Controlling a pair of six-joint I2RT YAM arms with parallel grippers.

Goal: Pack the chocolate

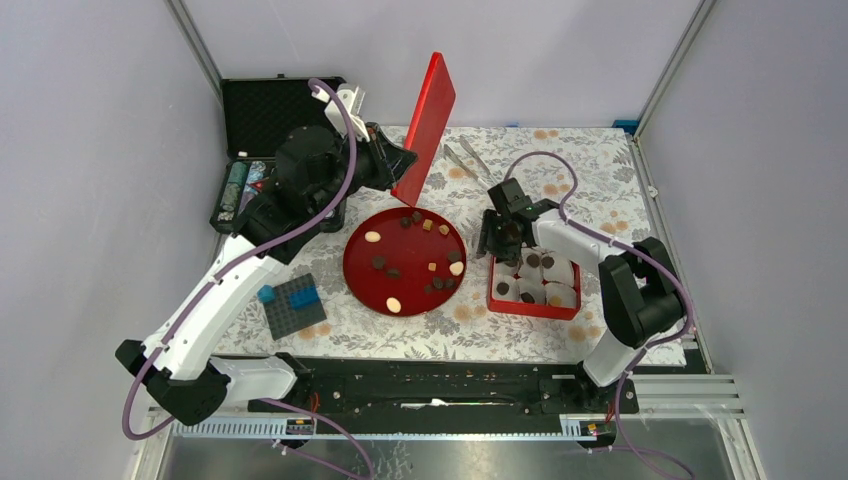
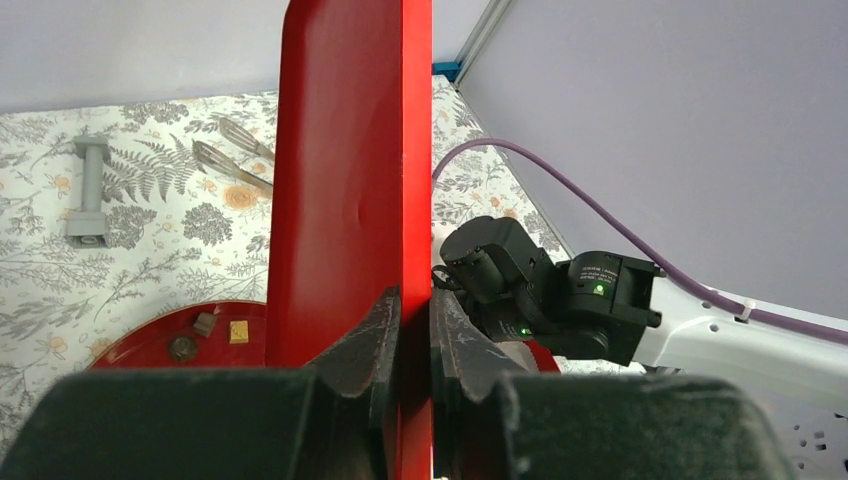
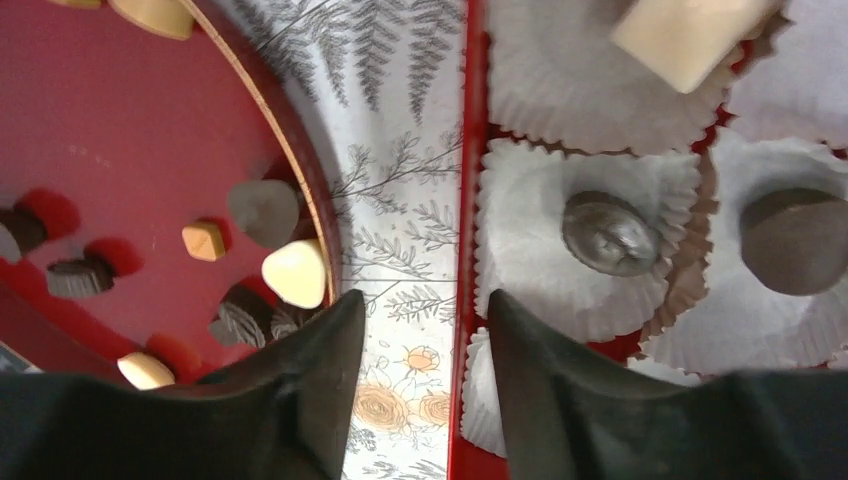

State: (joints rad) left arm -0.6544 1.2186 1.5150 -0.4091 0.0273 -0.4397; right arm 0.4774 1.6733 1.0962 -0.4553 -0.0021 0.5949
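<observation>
Chocolate pieces (image 1: pixel 380 262), dark, tan and cream, lie scattered on a round red plate (image 1: pixel 360 285). To its right stands a red box (image 1: pixel 497 300) lined with white paper cups; some cups hold chocolate (image 3: pixel 610 232). My right gripper (image 1: pixel 495 245) hovers open over the tablecloth strip between the plate rim (image 3: pixel 300 170) and the box wall (image 3: pixel 468 150), nothing between its fingers. A cream piece (image 3: pixel 295 272) lies by its left fingertip. My left gripper (image 2: pixel 415 295) is shut on the edge of a red lid (image 1: pixel 425 125), held upright behind the plate.
A black case (image 1: pixel 270 110) stands open at the back left, with striped poker chips (image 1: pixel 235 190) inside it. A grey studded plate with blue bricks (image 1: pixel 295 303) lies front left. Metal tongs (image 1: pixel 465 158) rest behind the box. A grey post (image 2: pixel 88 190) lies on the cloth.
</observation>
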